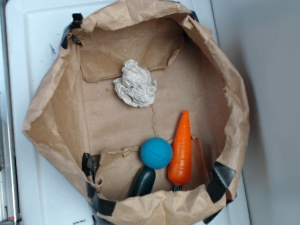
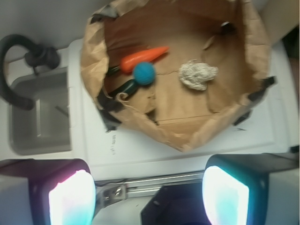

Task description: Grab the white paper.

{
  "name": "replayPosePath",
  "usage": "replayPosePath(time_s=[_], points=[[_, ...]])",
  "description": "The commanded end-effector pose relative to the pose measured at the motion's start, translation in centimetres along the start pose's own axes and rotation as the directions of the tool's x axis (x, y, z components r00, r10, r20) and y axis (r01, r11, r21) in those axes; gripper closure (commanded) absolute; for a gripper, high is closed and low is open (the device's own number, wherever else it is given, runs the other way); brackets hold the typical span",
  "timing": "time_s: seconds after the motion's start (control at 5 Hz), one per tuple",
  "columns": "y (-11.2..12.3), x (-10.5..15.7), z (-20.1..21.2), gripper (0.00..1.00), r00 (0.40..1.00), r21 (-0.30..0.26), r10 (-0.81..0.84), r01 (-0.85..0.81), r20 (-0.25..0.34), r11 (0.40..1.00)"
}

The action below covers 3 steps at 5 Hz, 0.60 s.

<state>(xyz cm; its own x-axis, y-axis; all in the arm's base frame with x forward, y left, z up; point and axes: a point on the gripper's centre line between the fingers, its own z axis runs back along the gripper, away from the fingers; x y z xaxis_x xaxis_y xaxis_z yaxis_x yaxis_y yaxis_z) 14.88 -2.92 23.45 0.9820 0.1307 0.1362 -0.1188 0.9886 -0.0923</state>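
While the fingers (image 2: 72, 199) gape wide: white paper (image 1: 134, 84), a crumpled, wrinkled off-white wad.

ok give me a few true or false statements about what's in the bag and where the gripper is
1. The white paper lies inside the brown paper bag. True.
2. The blue ball rests against the orange carrot. True.
3. The gripper is shut on the white paper. False: its fingers stand wide apart outside the bag, holding nothing.
4. The white paper touches the blue ball. False: bare bag floor lies between them.
5. A dark green object sits beside the ball, near the bag's wall. True.
6. The carrot lies on top of the white paper. False: it lies apart from it, next to the ball.
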Motion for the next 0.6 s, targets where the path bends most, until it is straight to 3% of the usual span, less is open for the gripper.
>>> replayPosePath(time_s=[0.0, 0.2, 0.4], points=[[0.8, 3.6, -5.4, 0.00, 1.000, 0.079, 0.020, -0.020, 0.001, 0.997], [1.0, 5.9, -8.6, 0.00, 1.000, 0.122, 0.010, -0.010, 0.003, 0.992], [1.9, 8.3, -10.0, 0.00, 1.000, 0.113, 0.027, -0.025, -0.016, 0.993]])
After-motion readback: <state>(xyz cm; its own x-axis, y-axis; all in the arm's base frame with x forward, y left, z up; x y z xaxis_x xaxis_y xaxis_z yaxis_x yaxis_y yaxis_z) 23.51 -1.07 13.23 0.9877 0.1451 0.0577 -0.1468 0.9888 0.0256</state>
